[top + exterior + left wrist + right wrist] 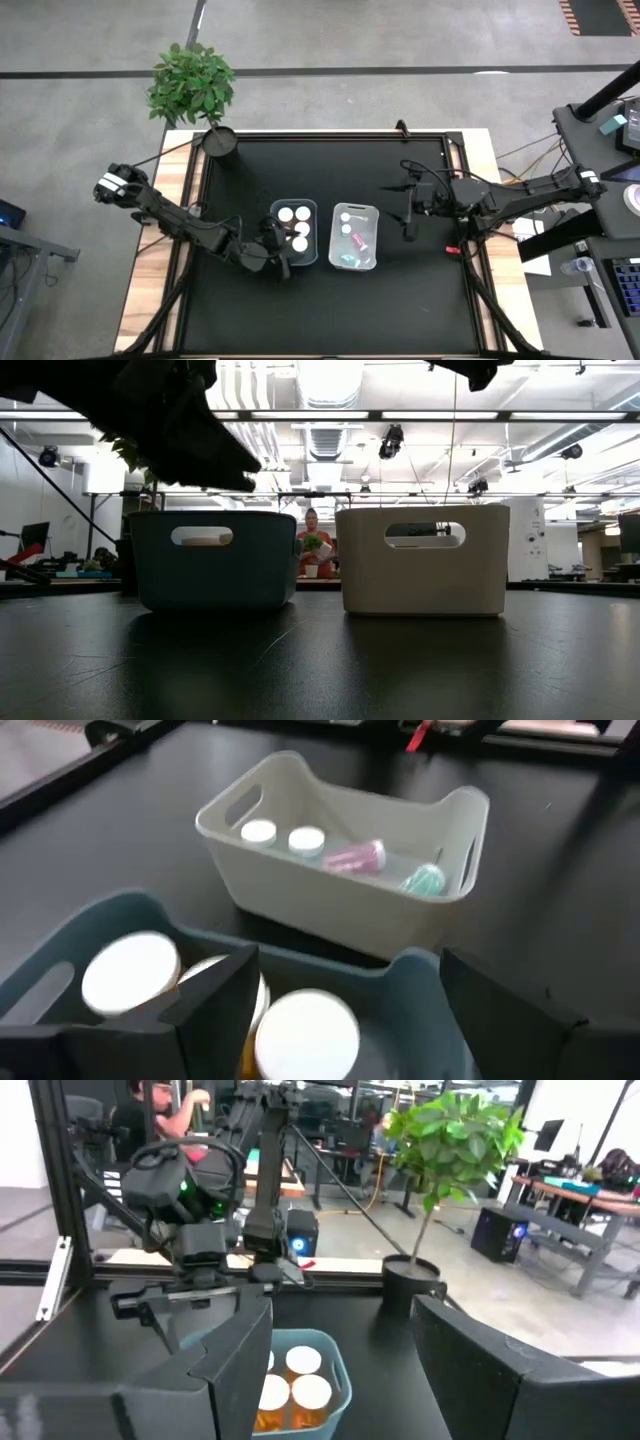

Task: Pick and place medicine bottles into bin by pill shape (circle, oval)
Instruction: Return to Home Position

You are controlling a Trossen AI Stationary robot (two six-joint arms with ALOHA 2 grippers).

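The blue bin (295,232) holds several white-capped bottles (301,228), at least one with an orange body (272,1418). The white bin (353,236) beside it holds two white-capped bottles (283,837), a pink one (352,857) and a teal one (424,879) lying on their sides. My left gripper (281,262) is open above the blue bin's near end. In the left wrist view (350,965) its fingers stand on either side of a white-capped bottle (305,1032), and no touch shows. My right gripper (409,226) is open and empty, raised to the right of the white bin.
A black pot with a green plant (219,140) stands at the table's far left corner. A small red object (452,249) lies near the right edge. Bare black tabletop (330,310) lies in front of the bins. People show beyond the table (313,545).
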